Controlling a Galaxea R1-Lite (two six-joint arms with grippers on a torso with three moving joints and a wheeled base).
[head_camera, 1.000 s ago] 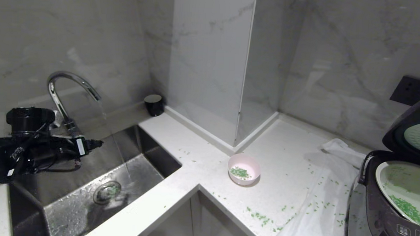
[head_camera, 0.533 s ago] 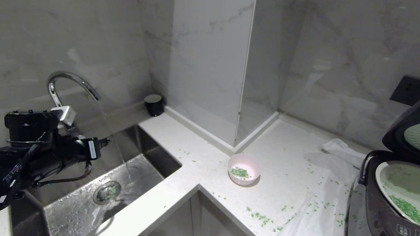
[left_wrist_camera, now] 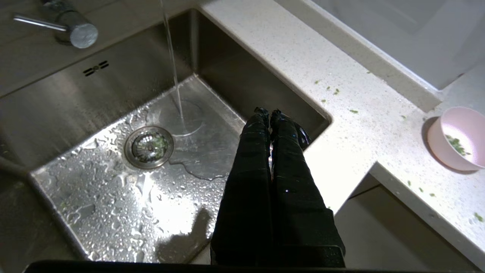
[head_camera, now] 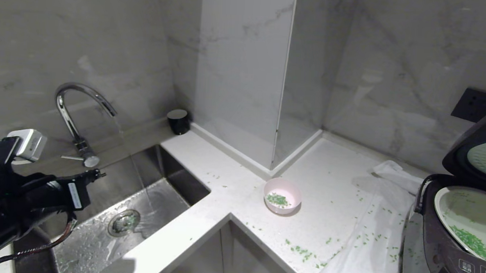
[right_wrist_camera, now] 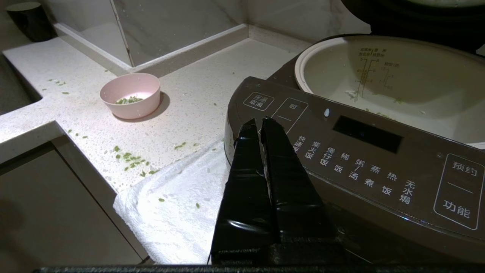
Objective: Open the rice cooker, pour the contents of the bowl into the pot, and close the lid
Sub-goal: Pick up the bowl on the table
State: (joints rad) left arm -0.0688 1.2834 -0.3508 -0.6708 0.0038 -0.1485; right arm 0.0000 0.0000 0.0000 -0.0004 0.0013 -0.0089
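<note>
Left gripper (left_wrist_camera: 268, 113): fingers pressed together, empty, over the sink (head_camera: 98, 245) beside the counter's edge.
Faucet (head_camera: 78, 104): water running into the sink.
Bowl (head_camera: 282, 195): on the counter (head_camera: 241, 181) near its inner corner, green contents (head_camera: 277, 199) inside.
Rice cooker (head_camera: 447, 252): counter's right end, lid (head_camera: 478, 155) raised, green bits in the pot (head_camera: 469, 220).
Right gripper (right_wrist_camera: 257, 122): closed, empty, before the cooker's panel.

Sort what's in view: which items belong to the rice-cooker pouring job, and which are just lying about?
Job items:
- rice cooker, lid raised
- pot, green bits inside
- pink bowl, contents still in it

Lying about:
- sink and tap, water running
- dark cup by the wall
- white cloth under the cooker
- green bits spilled on the counter
</note>
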